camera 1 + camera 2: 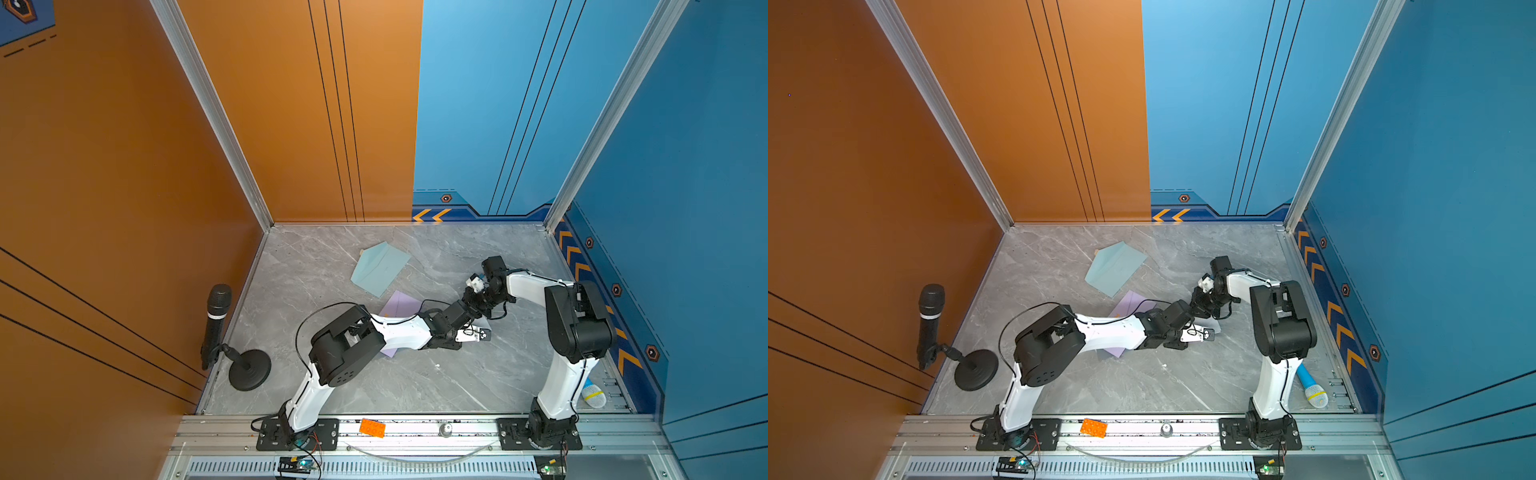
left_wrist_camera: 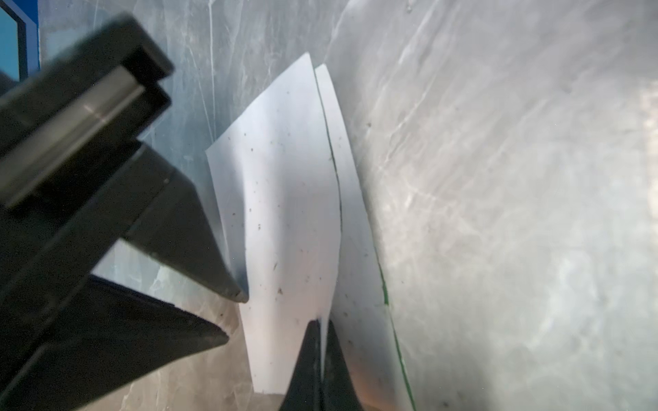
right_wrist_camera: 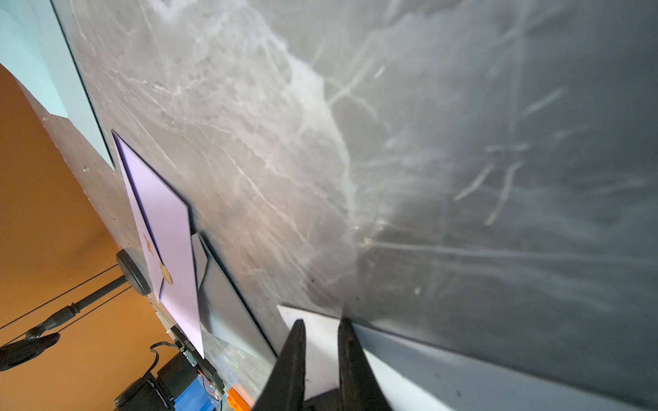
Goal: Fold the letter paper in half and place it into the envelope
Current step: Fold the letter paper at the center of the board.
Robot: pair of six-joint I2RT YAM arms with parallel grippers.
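**Left pincer** (image 2: 322,331): clenched on one edge of the white paper (image 2: 285,199). The paper lay in two leaves on the grey tabletop (image 2: 498,178). The upper leaf was bowed, and its free edge sat slightly off the lower one.

**Right pincer** (image 3: 322,322): just beside the left one, at a neighbouring edge of the same sheet. Its fingers (image 2: 213,270) stood a little apart and visibly gripped nothing. Paper showed in the gap, and one tip was at the upper leaf.

**Lilac envelope** (image 1: 401,305): near both pincers, on the left arm's side. It lay flat with a round seal on its flap, partly hidden under the left forearm in both top views.

**Blue envelope** (image 1: 380,266): beyond the lilac one, farther from the pincers and toward the back wall. It lay flat, just beside the lilac one; whether they touched could not be told.

**Orange brick** (image 1: 372,427): well apart from the pincers, on the rail between the arm bases.

**Black microphone** (image 1: 218,316): well apart from both pincers, on a stand by the orange wall.

**Blue microphone** (image 1: 1312,390): lying by the right arm's base.
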